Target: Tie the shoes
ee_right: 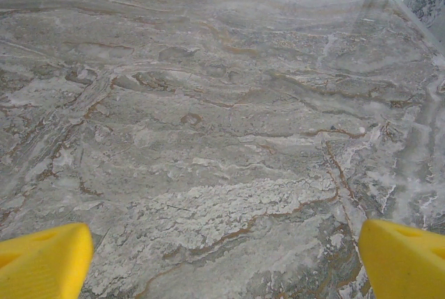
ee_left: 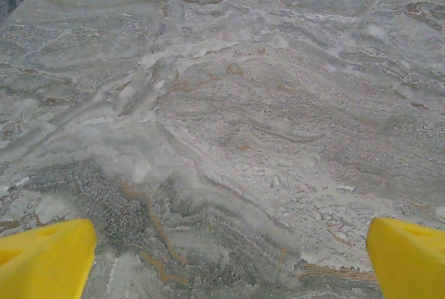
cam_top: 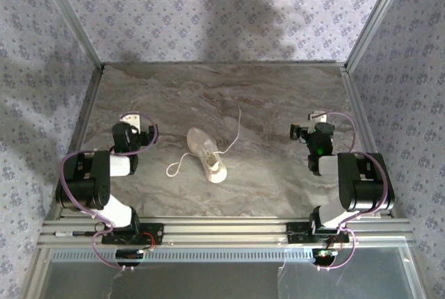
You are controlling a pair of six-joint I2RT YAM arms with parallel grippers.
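on the table (cam_top: pixel 292 97) seen overhead, a sneaker (cam_top: pixel 206 154) lies untied.

The left gripper (ee_left: pixel 229 261) is seen with its jaws spread wide. One yellow fingertip (ee_left: pixel 43 259) is cut off by the lower left corner, and the other by the lower right. Between and beyond them, a grey-and-white marbled surface (ee_left: pixel 243 104) streaked with brown veins is shown, lying bare under the gripper.
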